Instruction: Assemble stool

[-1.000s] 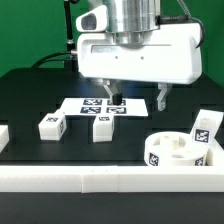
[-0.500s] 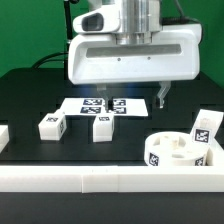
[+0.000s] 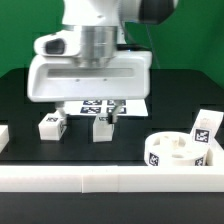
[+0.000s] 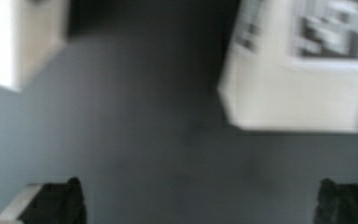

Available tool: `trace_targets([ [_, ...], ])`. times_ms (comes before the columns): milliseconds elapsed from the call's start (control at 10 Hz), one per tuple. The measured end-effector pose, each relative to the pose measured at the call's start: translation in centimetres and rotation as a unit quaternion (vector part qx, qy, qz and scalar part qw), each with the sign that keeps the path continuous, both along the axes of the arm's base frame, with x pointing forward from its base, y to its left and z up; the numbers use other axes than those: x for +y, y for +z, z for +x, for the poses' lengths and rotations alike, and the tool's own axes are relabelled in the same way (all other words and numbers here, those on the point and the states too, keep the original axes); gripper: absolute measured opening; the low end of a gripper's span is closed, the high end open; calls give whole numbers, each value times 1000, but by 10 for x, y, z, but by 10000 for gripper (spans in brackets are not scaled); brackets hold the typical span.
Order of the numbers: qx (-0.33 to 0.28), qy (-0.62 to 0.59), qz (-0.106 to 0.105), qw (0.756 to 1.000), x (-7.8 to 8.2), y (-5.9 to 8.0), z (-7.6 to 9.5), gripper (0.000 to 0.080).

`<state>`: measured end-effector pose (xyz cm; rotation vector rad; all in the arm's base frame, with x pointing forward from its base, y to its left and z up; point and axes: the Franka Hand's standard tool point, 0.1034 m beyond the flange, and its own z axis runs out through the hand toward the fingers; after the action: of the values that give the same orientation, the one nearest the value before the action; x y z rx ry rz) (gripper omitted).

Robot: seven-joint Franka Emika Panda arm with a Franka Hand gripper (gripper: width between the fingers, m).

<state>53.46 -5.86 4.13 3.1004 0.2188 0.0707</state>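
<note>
The white round seat disc lies at the front of the exterior view's right, and one tagged leg stands in it, at its right side. Two more tagged white legs stand on the black table, one further left and one nearer the middle. My gripper hangs low just behind these two legs, open and empty. In the wrist view the gripper shows dark fingertips wide apart over bare table, with one leg and another blurred ahead of them.
The marker board lies behind the legs, partly covered by my gripper's body. A long white rail runs along the front edge. A white rail end shows at the exterior view's left edge.
My gripper has moved toward the exterior view's left and come down lower, from over the marker board to just behind the two loose legs. The parts have not moved.
</note>
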Motion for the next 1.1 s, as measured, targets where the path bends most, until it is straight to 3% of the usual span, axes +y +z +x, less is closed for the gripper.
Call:
trace_targets([
  [200, 12, 1, 4, 1000, 3, -1, -1, 649],
  [300, 69, -9, 13, 998, 10, -3, -11, 649],
  [400, 108, -18, 18, 994, 14, -2, -9, 649],
  [800, 329, -50, 12, 943, 23, -1, -17, 649],
  [1100, 464, -56, 8, 884, 27, -9, -33, 649],
])
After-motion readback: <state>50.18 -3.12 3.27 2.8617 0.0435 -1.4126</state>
